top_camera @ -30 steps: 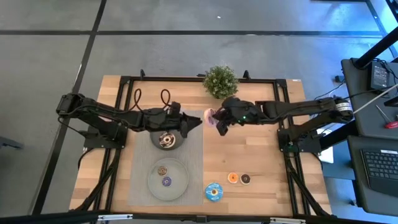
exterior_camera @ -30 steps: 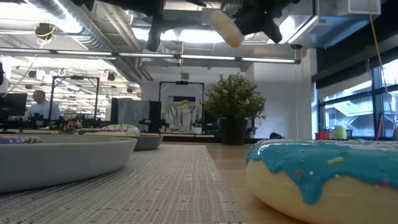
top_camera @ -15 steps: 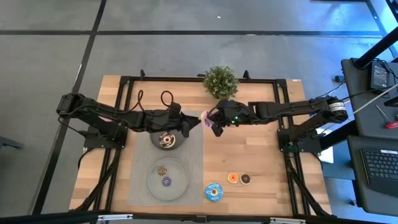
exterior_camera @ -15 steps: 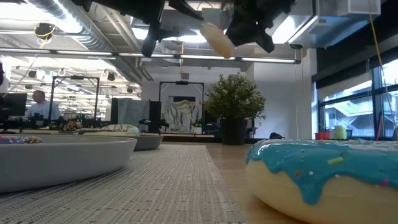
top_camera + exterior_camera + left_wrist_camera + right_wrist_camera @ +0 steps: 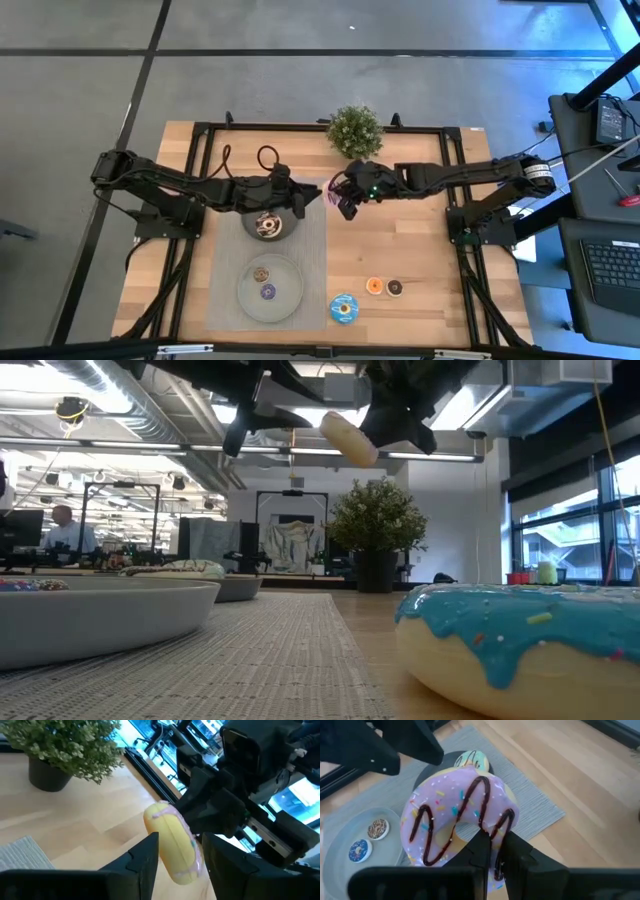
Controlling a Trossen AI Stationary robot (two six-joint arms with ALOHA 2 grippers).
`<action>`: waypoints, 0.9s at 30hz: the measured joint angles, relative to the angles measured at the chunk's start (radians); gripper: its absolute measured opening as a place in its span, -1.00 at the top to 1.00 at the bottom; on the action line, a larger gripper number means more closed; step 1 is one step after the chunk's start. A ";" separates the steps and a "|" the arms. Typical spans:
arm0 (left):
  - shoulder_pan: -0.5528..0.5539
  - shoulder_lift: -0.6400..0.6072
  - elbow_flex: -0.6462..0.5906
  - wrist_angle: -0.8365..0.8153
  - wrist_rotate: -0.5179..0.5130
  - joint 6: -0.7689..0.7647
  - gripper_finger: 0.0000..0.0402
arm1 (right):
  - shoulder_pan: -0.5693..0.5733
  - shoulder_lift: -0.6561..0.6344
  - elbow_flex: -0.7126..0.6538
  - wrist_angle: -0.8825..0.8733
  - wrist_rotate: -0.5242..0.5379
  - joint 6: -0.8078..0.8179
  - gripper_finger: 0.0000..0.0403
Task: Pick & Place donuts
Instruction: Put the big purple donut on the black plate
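The pink-striped donut (image 5: 336, 186) hangs in the air over the table's middle, between my two grippers. My right gripper (image 5: 347, 200) is shut on it. The right wrist view shows its pink glaze with dark zigzag stripes (image 5: 460, 815). My left gripper (image 5: 318, 195) is open. In the left wrist view its gripper (image 5: 181, 840) points at the edge-on donut (image 5: 172, 837). In the low view the donut (image 5: 348, 438) is tilted, high above the table. My right gripper pinches the donut's ring between its two fingers at the part nearest the wrist (image 5: 495, 827), coming down at a slant from the table's right side. The donut is lifted clear and tilted on edge. My left gripper is just short of the donut's free side (image 5: 165, 820).
A dark plate (image 5: 248, 228) under the left arm holds a striped donut (image 5: 268, 225). A grey plate (image 5: 290, 300) on the mat holds two mini donuts. Blue (image 5: 343, 308), orange (image 5: 375, 286) and dark brown (image 5: 395, 288) donuts lie near the front edge. A potted plant (image 5: 354, 130) stands at the far edge.
My right gripper has carried the pink-striped donut a little toward the table's left and slightly down, up to my left gripper. The left gripper's open fingers are not yet around the donut's free side.
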 joint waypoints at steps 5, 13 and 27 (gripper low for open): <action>0.000 0.000 0.000 0.000 -0.005 -0.007 0.07 | -0.012 0.000 0.000 0.002 0.001 0.000 0.81; 0.000 0.000 0.000 0.000 -0.061 0.013 -0.31 | -0.011 0.000 0.000 0.017 0.001 0.001 0.81; 0.000 0.000 0.000 -0.029 -0.026 -0.006 -0.34 | -0.018 0.030 -0.001 0.103 0.000 -0.049 0.80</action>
